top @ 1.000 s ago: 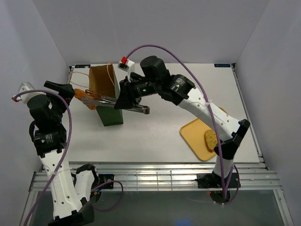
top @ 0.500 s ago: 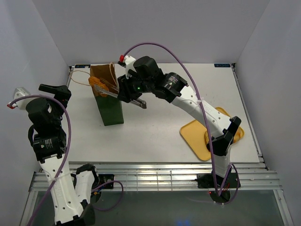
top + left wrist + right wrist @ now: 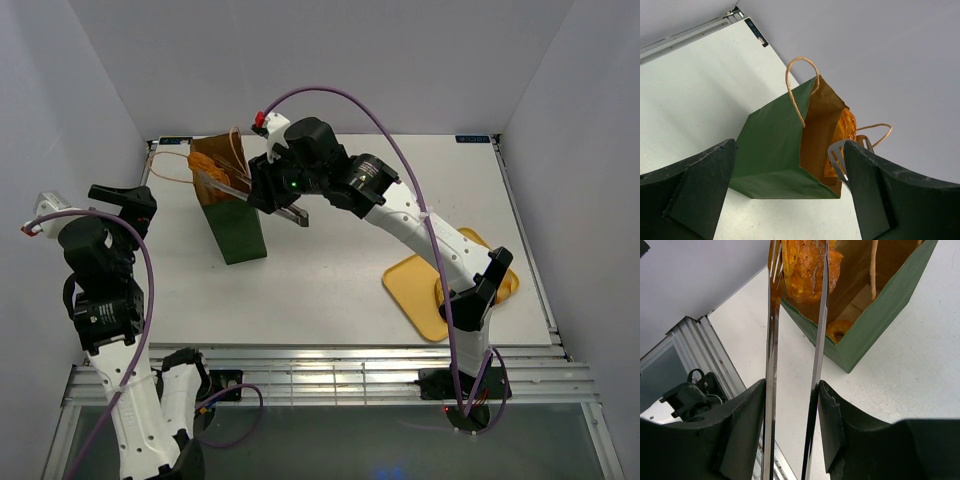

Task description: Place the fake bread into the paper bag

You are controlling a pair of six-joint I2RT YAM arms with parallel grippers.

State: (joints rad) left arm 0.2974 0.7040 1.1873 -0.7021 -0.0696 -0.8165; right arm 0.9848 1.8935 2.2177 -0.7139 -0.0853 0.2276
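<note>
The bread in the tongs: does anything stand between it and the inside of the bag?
Nothing visible does. The bread hangs between the tongs at the open mouth of the bag. The cord handle lies to one side, and another piece rests at the bottom.

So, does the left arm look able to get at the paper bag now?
Probably yes: the open left fingers face the paper bag with nothing between; the tongs and bread only occupy its mouth.
</note>
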